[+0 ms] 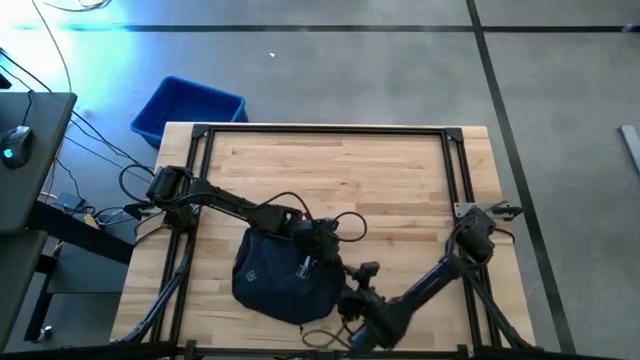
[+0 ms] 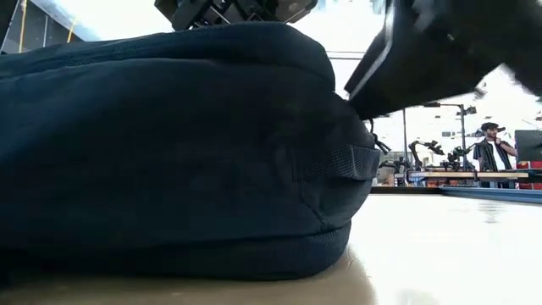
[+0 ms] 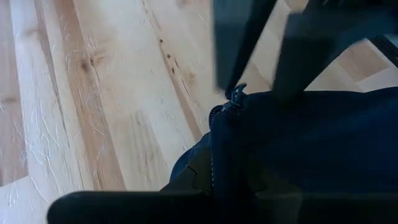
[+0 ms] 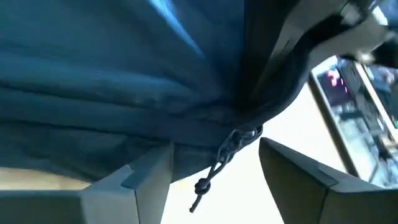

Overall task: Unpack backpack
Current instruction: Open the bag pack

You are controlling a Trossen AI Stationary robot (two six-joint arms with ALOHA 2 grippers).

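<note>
Navy fabric fills the low view: the backpack [image 2: 169, 144] lies on the table [image 2: 440, 246] right against the lens, a webbing loop [image 2: 351, 161] on its side. Above it hang my two arms, one a dark blur at upper right. Far behind, a person [image 2: 491, 152] stands beside other benches.

From above, the backpack sits at the near middle of the table, its pale logo [image 1: 305, 266] showing. My left claw [image 1: 322, 236] is on its far upper edge, fingers together; whether they pinch fabric I cannot tell. My right claw [image 1: 352, 296] is at the bag's near right corner. A blue bin [image 1: 188, 108] sits on the floor past the table's far left corner, well away from both claws.

Through my left wrist camera, the bag's zip [image 3: 221, 155] runs away from the claw, its slider [image 3: 237, 94] at the end, with bare wood beside it.

Through my right wrist camera, my fingers [image 4: 134, 177] stand apart, holding nothing. A knotted pull cord [image 4: 221, 163] dangles from the bag between them, touching neither, and the fabric hangs just above.
</note>
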